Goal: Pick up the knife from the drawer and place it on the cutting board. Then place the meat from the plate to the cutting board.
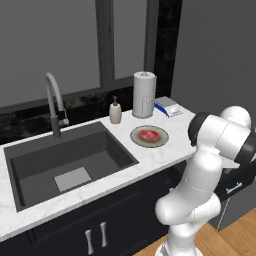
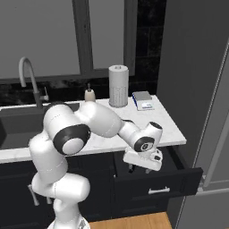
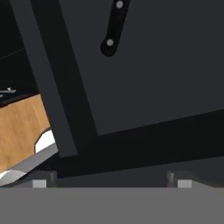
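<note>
The drawer (image 2: 154, 181) under the counter stands pulled open, and my gripper (image 2: 134, 169) hangs just inside it, pointing down. In the hand view the knife's black handle (image 3: 114, 26) with two silver rivets lies on the dark drawer floor, ahead of my gripper (image 3: 111, 181). The fingertips (image 3: 40, 182) stand far apart with nothing between them; the blade runs out of frame. The red-pink meat (image 1: 149, 134) lies on the round tan plate (image 1: 161, 141) on the white counter, right of the sink. The cutting board is out of view.
A dark sink (image 1: 70, 160) with a curved faucet (image 1: 55, 102) takes up the counter's left. A soap bottle (image 1: 115, 111), a paper towel roll (image 1: 144, 95) and a small scale (image 1: 168, 106) stand at the back. A tall grey cabinet (image 2: 197, 89) borders the right.
</note>
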